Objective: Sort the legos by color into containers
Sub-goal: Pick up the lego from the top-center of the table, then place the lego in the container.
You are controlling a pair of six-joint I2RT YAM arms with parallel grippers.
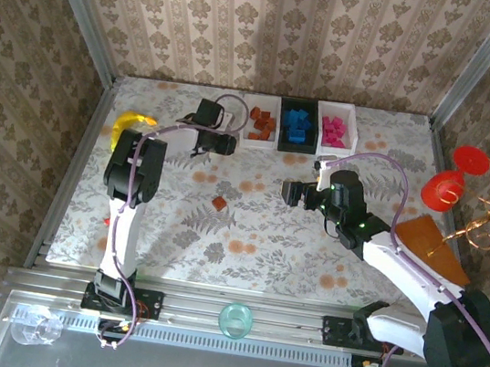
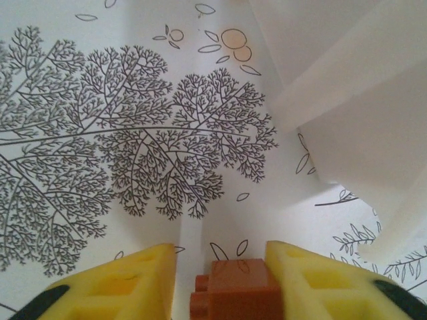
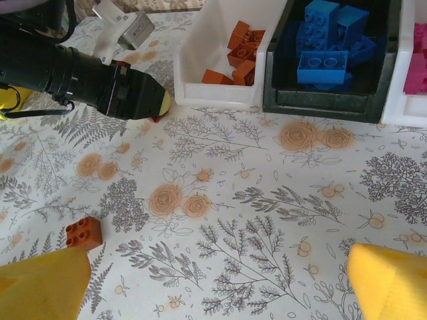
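Observation:
My left gripper [image 1: 217, 142] [image 2: 221, 250] sits low over the table just left of the white tray [image 1: 244, 137] of brown legos. A brown lego [image 2: 237, 290] lies between its yellow fingers; the right finger presses it and a sliver of cloth shows on the left. That tray's wall [image 2: 347, 100] rises just beyond. The black tray [image 1: 281, 120] [image 3: 320, 103] holds blue legos, and the far white tray [image 1: 352, 130] holds pink ones. A loose brown lego [image 1: 218, 203] [image 3: 83, 233] lies mid-table. My right gripper [image 1: 292, 192] [image 3: 217, 267] hovers open, holding nothing.
A yellow banana [image 1: 130, 122] lies at the table's left edge and a tiny red piece [image 1: 107, 220] nearer the front left. A red goblet stands off the right side. A clear cup [image 1: 235, 319] rests on the front rail.

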